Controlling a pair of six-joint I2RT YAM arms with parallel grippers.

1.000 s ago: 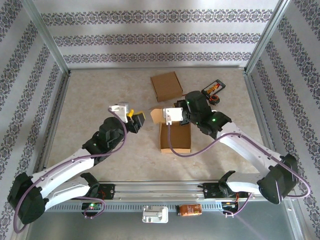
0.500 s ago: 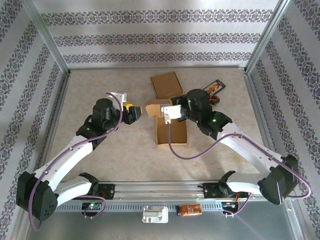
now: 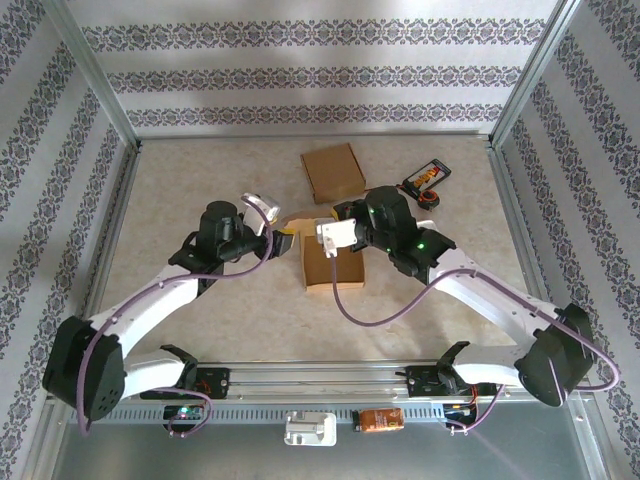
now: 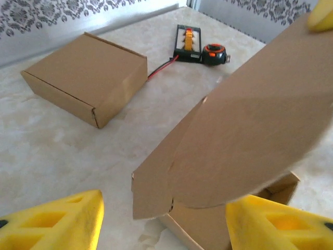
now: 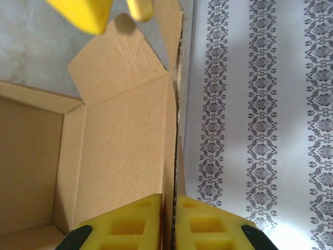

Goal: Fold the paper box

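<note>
The paper box (image 3: 333, 268) is open brown cardboard, lying mid-table with a side panel and a rounded flap (image 3: 299, 219) raised. My right gripper (image 3: 323, 224) is at that raised side. In the right wrist view my right gripper (image 5: 174, 221) has its yellow pads shut on the upright panel's edge (image 5: 175, 130). My left gripper (image 3: 287, 232) is just left of the flap. In the left wrist view my left gripper (image 4: 165, 224) is open, with the flap (image 4: 244, 130) reaching out above the wide gap between its fingers.
A second, closed cardboard box (image 3: 333, 171) (image 4: 86, 75) lies behind the open one. A black device (image 3: 427, 177) (image 4: 188, 38) and an orange tape measure (image 3: 430, 197) (image 4: 214, 52) sit at the back right. Metal-framed patterned walls enclose the table.
The right gripper has pulled the open box leftward and a little away from the arms. The left gripper has swung in to the flap and opened wider.
</note>
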